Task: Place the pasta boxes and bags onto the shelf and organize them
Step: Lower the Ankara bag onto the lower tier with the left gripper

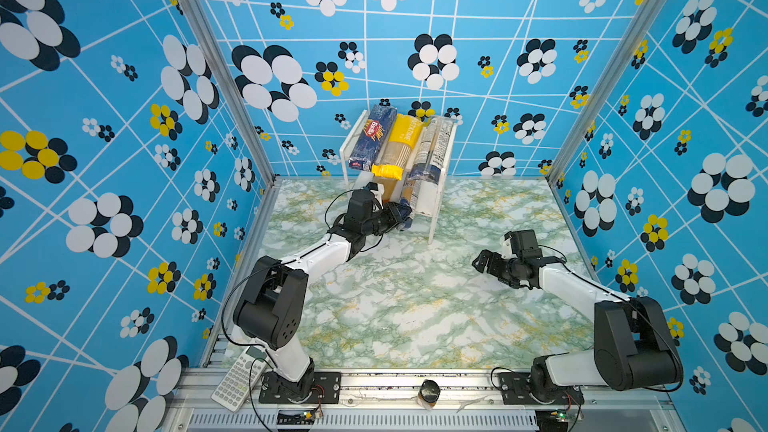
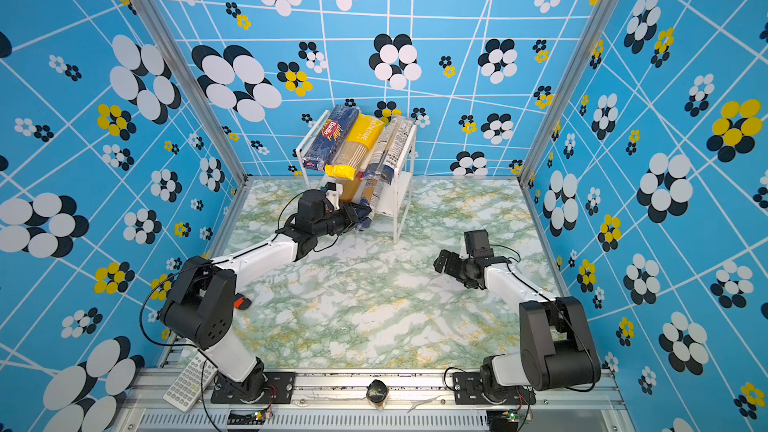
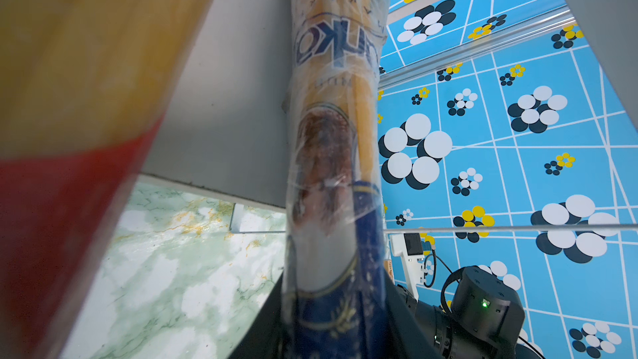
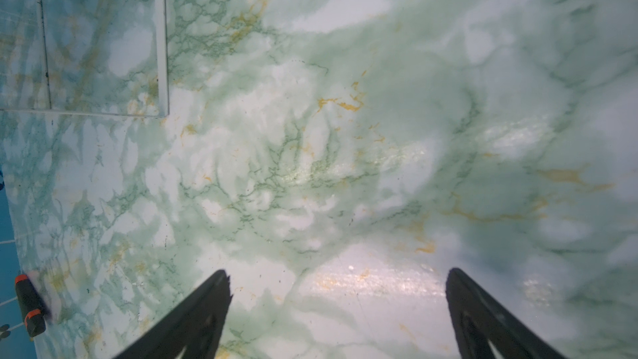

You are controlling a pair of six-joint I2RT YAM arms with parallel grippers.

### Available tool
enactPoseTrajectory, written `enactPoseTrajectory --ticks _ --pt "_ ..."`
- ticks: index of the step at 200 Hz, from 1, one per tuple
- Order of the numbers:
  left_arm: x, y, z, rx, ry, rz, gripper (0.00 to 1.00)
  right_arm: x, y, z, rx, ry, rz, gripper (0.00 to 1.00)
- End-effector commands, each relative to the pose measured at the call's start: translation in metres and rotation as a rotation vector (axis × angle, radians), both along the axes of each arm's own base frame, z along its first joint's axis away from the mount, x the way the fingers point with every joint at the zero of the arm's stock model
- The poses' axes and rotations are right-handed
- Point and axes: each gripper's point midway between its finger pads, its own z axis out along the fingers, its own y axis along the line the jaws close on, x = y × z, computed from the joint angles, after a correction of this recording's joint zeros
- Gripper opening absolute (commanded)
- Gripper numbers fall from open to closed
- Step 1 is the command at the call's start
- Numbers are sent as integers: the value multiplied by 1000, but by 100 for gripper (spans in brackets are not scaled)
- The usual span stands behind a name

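The white shelf [image 1: 434,218] stands at the back of the marble table. Side by side on its top board lie a dark blue Barilla box [image 1: 372,137], a yellow bag [image 1: 397,147] and a white-labelled clear bag [image 1: 432,151]. On the lower board a red-ended bag [image 3: 69,98] lies on the left. Beside it a gold-labelled, blue-ended bag [image 3: 331,150] slants in, its near end sticking out of the front. My left gripper [image 1: 399,216] is opening around that blue end. My right gripper [image 4: 338,278] hovers open and empty over bare table [image 1: 482,261], right of the shelf.
A short black-and-orange object [image 2: 242,302] lies on the table near the left arm's elbow. A calculator [image 1: 241,376] and a dark jar [image 1: 429,392] rest on the front rail. Patterned walls close in the back and both sides.
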Motion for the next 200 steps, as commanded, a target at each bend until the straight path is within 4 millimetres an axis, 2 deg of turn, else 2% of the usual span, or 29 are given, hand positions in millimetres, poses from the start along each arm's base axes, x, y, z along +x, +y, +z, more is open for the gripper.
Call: enactPoseTrajectory --ticks 1,50,126,131,200 --pt "16 -3 64 -53 -225 1 38 -2 0 2 2 4 19 99" --pt "15 -3 62 -53 -222 0 42 -2 0 1 1 6 21 99" --pt "14 -1 54 -44 -210 8 42 -4 0 0 1 8 22 99" --pt "13 -1 53 -43 -208 7 47 -4 0 1 1 7 22 99" --pt "11 0 54 -43 -218 7 53 -6 1 1 2 10 27 99"
